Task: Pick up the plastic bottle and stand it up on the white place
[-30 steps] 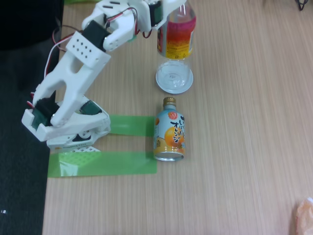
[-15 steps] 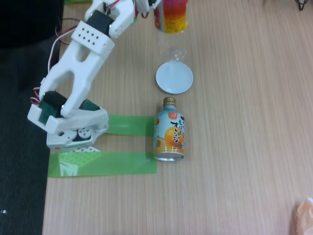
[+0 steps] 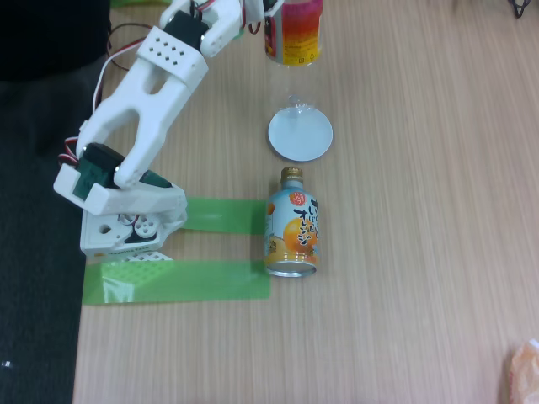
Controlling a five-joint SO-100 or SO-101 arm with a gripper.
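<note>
The gripper [image 3: 271, 10] clamps the bottle [image 3: 294, 38] by its labelled middle, upright at the top edge, its clear base hanging over the dish's [image 3: 301, 139] far rim. Bring it nearer – centre it, lower straight (no tilt) – then release.
</note>
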